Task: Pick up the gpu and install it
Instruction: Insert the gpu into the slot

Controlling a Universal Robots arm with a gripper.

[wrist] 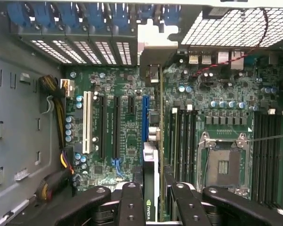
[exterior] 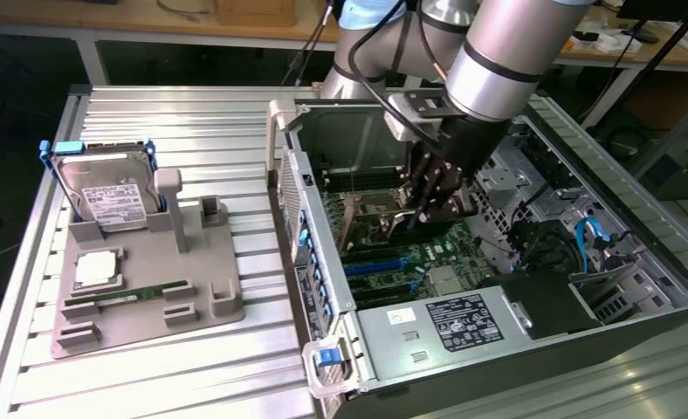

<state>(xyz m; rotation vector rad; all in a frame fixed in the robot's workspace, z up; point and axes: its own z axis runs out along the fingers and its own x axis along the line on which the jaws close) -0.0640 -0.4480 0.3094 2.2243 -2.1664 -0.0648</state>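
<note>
My gripper (exterior: 435, 209) is down inside the open computer case (exterior: 320, 288), over the green motherboard (exterior: 409, 257). It is shut on the gpu (exterior: 400, 229), a dark card that hangs below the fingers. In the wrist view the gpu (wrist: 151, 160) shows edge-on between the black fingers (wrist: 131, 205), with a logo near the grip. It runs toward the case's rear wall, its silvery metal bracket (wrist: 153, 75) close to the slot openings. The card lies right alongside the long blue slot (wrist: 145, 117); I cannot tell whether it touches the board.
White and black expansion slots (wrist: 87, 122) lie beside the blue one, and the processor socket (wrist: 224, 165) and memory slots (wrist: 179, 136) on the other side. Cables (wrist: 56, 181) bunch near the case wall. On the exterior view's left, a grey fixture (exterior: 146, 305) holds a hard drive (exterior: 109, 196).
</note>
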